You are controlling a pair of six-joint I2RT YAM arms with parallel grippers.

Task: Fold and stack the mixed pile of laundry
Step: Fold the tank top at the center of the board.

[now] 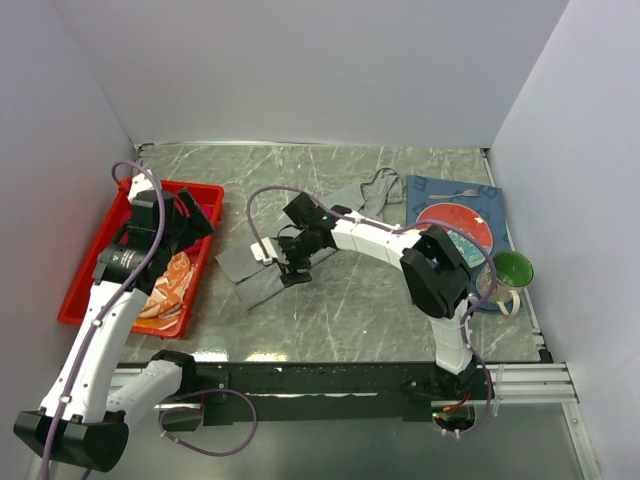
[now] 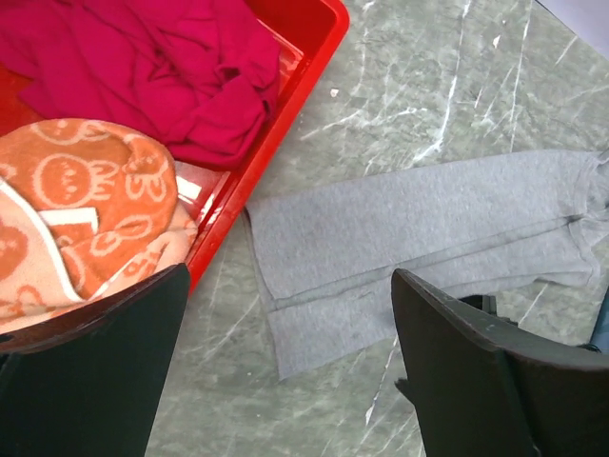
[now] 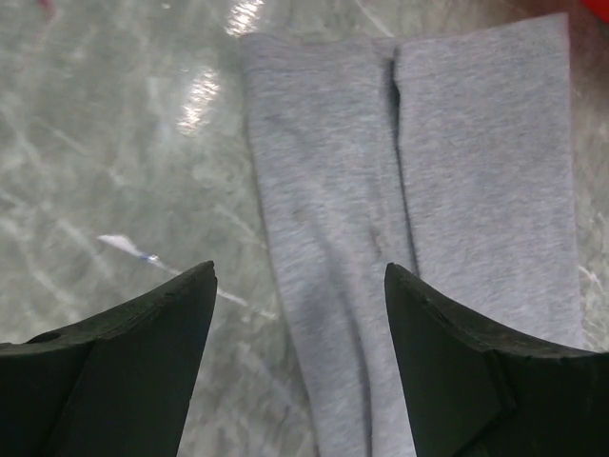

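- Grey garment (image 1: 245, 278) (image 2: 419, 228) (image 3: 333, 190): flat on the surface (image 1: 350, 310), mid-scene, laid out long on a diagonal. Near-left end just beside the tray's right rim; far end up toward the placemat.
- From the right wrist: two long grey strips side by side, a dark crease between them.
- Crimson shirt (image 2: 152, 67): crumpled in the far part of the red tray (image 1: 80, 290) (image 2: 314, 57). Hidden under the left arm in the top view.
- Orange-and-white cloth (image 1: 170, 285) (image 2: 86, 209): bunched in the tray's near part, touching the shirt, bunny print up.
- Right pincer (image 1: 285, 265) (image 3: 300, 271): over the garment's near-left end, fingers wide apart, nothing between them. One finger over grey cloth, the other over bare surface. Contact with the cloth: cannot tell.
- Left pincer (image 1: 190, 215) (image 2: 290, 286): above the tray's right rim, fingers wide apart, nothing gripped. One finger over the orange cloth, the other over the surface by the garment.
- Tray at the surface's left side.
- Far right: blue placemat (image 1: 495, 200) with a red plate (image 1: 455, 222) on it, green mug (image 1: 512, 270) at its near right corner.
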